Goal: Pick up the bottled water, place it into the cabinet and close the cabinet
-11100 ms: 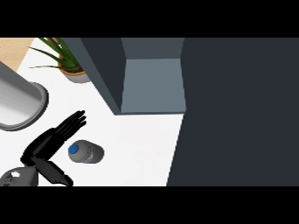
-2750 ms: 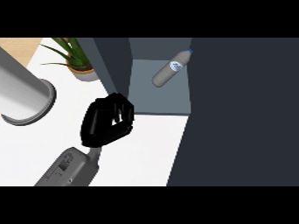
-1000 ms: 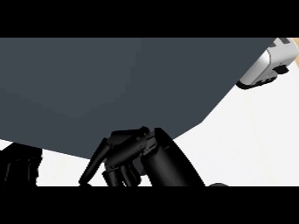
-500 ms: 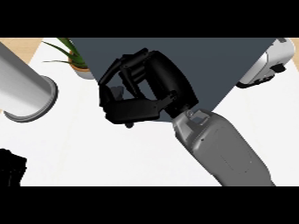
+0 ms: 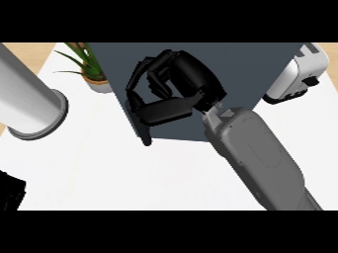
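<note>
While the right hand (image 5: 173, 94) is held in front of the dark cabinet (image 5: 252, 69) with its fingers curled inward and nothing seen gripped in them, the bottled water is not visible from the head view. The cabinet is seen standing on the white counter (image 5: 113, 173), with a potted plant (image 5: 92, 74) just to its left, a white cylinder (image 5: 15, 101) further left, and a white appliance (image 5: 297, 74) at its right. Only part of the left hand (image 5: 0, 190) is seen at the near left edge; its finger state cannot be told.
</note>
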`<action>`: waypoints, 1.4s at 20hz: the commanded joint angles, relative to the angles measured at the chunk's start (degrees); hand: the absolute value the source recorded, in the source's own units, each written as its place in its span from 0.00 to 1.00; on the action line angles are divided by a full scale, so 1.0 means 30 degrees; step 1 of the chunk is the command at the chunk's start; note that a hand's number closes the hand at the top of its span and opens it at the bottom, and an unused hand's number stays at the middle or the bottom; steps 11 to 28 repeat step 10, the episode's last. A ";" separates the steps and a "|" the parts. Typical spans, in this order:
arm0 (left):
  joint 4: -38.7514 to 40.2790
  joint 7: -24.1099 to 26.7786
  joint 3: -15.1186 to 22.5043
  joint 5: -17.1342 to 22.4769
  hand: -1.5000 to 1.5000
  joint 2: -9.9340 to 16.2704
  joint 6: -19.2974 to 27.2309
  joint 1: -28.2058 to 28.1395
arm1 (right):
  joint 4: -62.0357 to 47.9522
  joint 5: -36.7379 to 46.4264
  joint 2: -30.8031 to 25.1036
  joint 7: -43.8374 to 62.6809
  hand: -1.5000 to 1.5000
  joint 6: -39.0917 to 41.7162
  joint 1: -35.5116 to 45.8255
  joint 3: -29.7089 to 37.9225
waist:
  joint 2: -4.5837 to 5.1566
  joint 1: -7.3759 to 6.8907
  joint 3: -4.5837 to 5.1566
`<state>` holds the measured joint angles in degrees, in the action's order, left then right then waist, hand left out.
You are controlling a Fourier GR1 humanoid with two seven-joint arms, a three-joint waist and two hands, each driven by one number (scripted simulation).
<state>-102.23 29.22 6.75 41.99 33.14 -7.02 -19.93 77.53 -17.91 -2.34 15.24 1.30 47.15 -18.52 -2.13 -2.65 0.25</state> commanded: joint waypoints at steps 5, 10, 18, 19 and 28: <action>0.0206 -0.0441 -0.0399 0.0245 1.00 0.0295 -0.0275 0.0740 | -0.4297 0.0361 -0.1681 -0.1509 1.00 0.0081 0.0803 0.2660 | 0.1237 -0.0031 -0.0066; -0.0312 -0.0806 -0.0389 0.0318 1.00 0.0242 0.0034 0.1101 | -0.4401 -0.0226 -0.2276 -0.1876 1.00 0.1195 0.0555 0.3003 | 0.1254 -0.0052 -0.0089; -0.0312 -0.0806 -0.0389 0.0318 1.00 0.0242 0.0034 0.1101 | -0.4401 -0.0226 -0.2276 -0.1876 1.00 0.1195 0.0555 0.3003 | 0.1254 -0.0052 -0.0089; -0.0312 -0.0806 -0.0389 0.0318 1.00 0.0242 0.0034 0.1101 | -0.4401 -0.0226 -0.2276 -0.1876 1.00 0.1195 0.0555 0.3003 | 0.1254 -0.0052 -0.0089; -0.0312 -0.0806 -0.0389 0.0318 1.00 0.0242 0.0034 0.1101 | -0.4401 -0.0226 -0.2276 -0.1876 1.00 0.1195 0.0555 0.3003 | 0.1254 -0.0052 -0.0089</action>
